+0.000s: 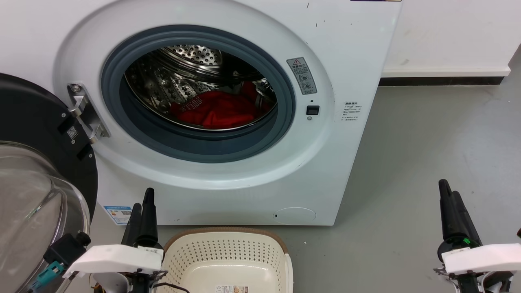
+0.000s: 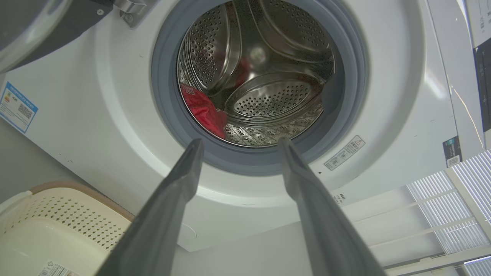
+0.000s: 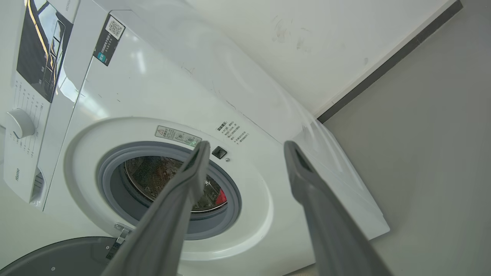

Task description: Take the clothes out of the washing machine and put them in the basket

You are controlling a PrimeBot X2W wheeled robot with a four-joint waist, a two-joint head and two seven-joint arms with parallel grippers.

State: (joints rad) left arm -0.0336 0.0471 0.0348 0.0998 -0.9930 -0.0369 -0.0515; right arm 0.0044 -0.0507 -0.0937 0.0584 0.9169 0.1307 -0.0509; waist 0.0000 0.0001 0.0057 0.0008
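The white washing machine (image 1: 346,53) stands with its door swung open, and the red clothes (image 1: 220,110) lie low in the steel drum, behind the grey ring. On the floor in front of it sits the cream basket (image 1: 228,252) with a brown rim, nothing in the part I can see. My left gripper (image 1: 143,198) is just left of the basket, below the drum opening. In the left wrist view it (image 2: 241,142) is open and aimed at the drum, with the clothes (image 2: 201,109) and basket (image 2: 57,214) in sight. My right gripper (image 1: 449,188) hovers over bare floor, open (image 3: 247,143).
The black-rimmed glass door (image 1: 36,162) hangs open at the far left, close to my left arm. Grey floor (image 1: 427,142) stretches to the right of the machine, up to a white wall with a dark skirting strip (image 1: 443,80).
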